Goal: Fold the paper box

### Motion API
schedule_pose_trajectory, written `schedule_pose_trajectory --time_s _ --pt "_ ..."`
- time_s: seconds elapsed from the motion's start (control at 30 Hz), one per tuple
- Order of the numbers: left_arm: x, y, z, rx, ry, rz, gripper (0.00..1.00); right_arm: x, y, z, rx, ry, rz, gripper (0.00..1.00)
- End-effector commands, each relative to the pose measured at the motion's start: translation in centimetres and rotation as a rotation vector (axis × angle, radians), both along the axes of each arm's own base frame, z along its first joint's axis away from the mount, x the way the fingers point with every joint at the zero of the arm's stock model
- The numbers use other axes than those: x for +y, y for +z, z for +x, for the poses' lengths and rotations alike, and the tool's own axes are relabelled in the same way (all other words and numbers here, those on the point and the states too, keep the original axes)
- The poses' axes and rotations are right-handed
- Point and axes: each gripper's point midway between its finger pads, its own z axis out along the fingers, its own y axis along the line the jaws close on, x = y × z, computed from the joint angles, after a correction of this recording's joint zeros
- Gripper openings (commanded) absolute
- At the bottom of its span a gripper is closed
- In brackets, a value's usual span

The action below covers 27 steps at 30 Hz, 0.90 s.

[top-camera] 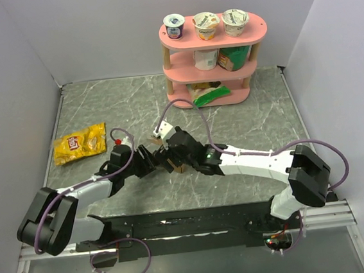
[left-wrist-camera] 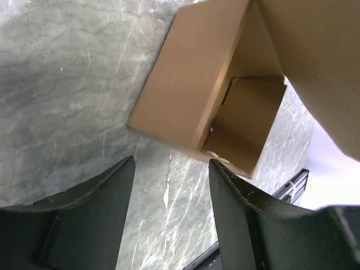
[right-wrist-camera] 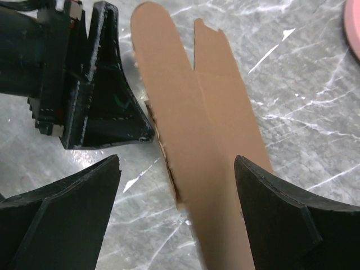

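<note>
The paper box is plain brown cardboard, partly folded, with one open side showing its hollow inside. It lies on the marble table between the two arms, mostly hidden under them in the top view. My left gripper is open, its tips just short of the box's lower edge, with only table between them. My right gripper is open wide, and two long rounded flaps of the box run between its fingers, close to the right finger. The left gripper's fingers face it from the upper left.
A yellow snack bag lies at the left of the table. A pink three-tier shelf with yogurt cups and packets stands at the back. White walls close in both sides, and a black rail runs along the near edge.
</note>
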Motion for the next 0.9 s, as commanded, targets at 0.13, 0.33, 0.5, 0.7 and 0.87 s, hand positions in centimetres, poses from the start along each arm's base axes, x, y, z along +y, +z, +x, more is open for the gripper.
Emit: schedule_pose_trajectory --time_s 0.13,0.33,0.5,0.7,0.87 --pt "2.0 0.8 -1.2 -0.04 0.048 0.026 0.75 0.1 0.2 -0.5 -0.086 -0.086 0.01 0.91" --pt "4.7 4.3 -0.9 -0.198 0.127 0.096 0.93 -0.9 2.8 -0.4 -0.111 -0.143 0.035 0.97" --pt "5.2 10.2 1.9 -0.448 0.12 0.169 0.94 -2.0 3.3 2.3 -0.118 -0.146 0.001 0.78" --pt "4.2 13.7 3.8 -0.629 0.066 0.18 0.98 -2.8 3.6 5.0 -0.058 -0.013 0.076 0.62" --pt "1.5 16.2 3.6 -0.753 -0.111 0.154 0.99 -3.2 4.3 5.5 -0.043 0.156 0.121 0.4"
